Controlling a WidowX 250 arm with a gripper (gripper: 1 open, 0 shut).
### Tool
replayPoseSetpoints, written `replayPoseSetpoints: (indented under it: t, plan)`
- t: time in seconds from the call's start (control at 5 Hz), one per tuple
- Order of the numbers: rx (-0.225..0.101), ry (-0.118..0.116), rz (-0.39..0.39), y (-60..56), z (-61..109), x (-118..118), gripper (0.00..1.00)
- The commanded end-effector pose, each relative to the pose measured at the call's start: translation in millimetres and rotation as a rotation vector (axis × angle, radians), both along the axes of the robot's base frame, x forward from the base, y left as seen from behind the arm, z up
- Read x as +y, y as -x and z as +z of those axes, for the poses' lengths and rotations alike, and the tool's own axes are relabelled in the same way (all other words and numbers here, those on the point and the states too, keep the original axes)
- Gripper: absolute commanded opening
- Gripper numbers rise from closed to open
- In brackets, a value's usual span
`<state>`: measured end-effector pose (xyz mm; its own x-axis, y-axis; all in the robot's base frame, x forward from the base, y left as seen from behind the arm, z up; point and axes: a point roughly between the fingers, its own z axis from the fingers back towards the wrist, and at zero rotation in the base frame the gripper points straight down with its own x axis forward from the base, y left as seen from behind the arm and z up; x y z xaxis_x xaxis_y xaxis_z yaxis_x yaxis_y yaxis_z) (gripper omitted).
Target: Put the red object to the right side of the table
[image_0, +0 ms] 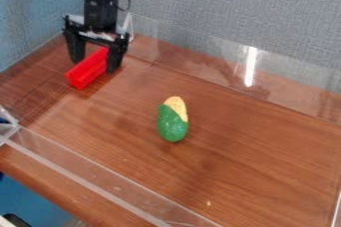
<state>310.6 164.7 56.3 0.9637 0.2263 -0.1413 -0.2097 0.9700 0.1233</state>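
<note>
In the camera view, a black gripper [96, 55] hovered with fingers spread wide at the red block [88, 69], which lay near the table's [220, 172] far-left edge; bare wood stretched rightward beyond the toy corn [173, 119].
</note>
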Motion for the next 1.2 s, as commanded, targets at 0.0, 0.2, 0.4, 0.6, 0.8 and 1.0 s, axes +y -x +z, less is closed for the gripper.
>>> replayPoseSetpoints:
  t: [0.0,0.2,0.4,0.6,0.8,1.0]
  plan:
    - [-0.044,-0.024,0.020,0.3,6.9,-1.6,1.00]
    - [-0.062,-0.030,0.055,4.0,6.1,-1.7,1.00]
    - [-0.086,-0.029,-0.003,4.3,21.3,-9.5,1.00]
    - [-0.110,-0.028,-0.061,4.2,36.3,-16.8,1.00]
    - [-0.118,-0.040,-0.014,0.9,40.2,-23.7,1.00]
    - [-0.107,-0.057,0.030,-2.8,36.0,-31.2,1.00]
